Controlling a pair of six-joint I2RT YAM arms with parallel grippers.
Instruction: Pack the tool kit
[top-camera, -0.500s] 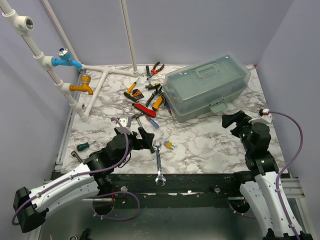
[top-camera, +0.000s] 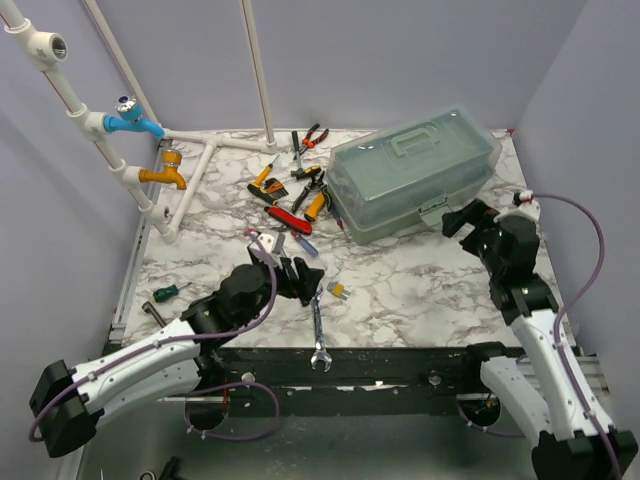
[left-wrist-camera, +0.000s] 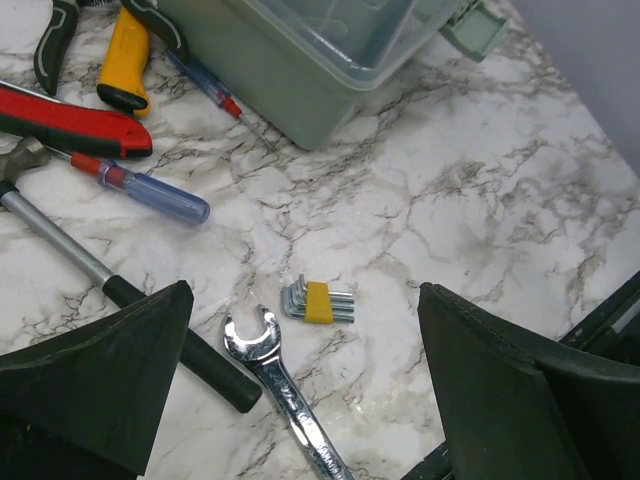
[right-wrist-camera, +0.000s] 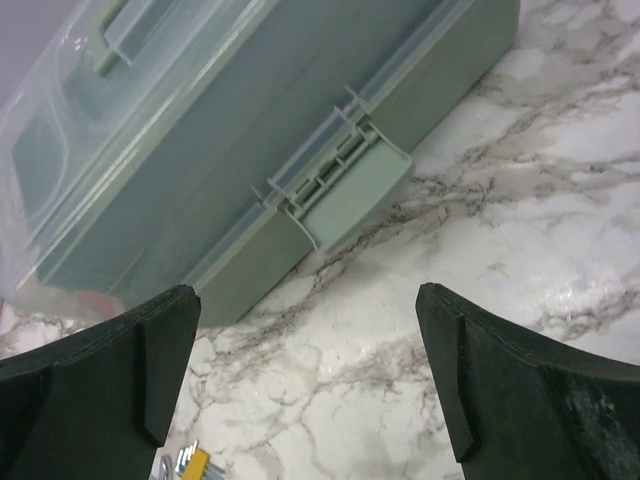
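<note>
Left wrist view has the left gripper (left-wrist-camera: 303, 300) spread wide and empty, its matte black wedge fingers framing a yellow-clipped bundle of steel hex keys (left-wrist-camera: 318, 301) and a shiny chrome wrench (left-wrist-camera: 283, 380) on the glossy, grey-veined marble table (left-wrist-camera: 480, 200). The right gripper (right-wrist-camera: 305, 292), likewise parted and holding nothing, hovers just before the toolbox (right-wrist-camera: 200, 200), a boxy grey-green plastic case with a translucent lid, its flat latch (right-wrist-camera: 350, 195) facing the jaws. Loose pliers (top-camera: 308, 180) lie beyond the left gripper, beside the box.

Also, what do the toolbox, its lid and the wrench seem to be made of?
Toolbox: looks like matte grey-green plastic, opaque, with moulded edges.
Lid: translucent plastic, it seems, since the inside shows through it.
Wrench: probably polished or chromed steel, judging by its bright, mirror-like shine.
</note>
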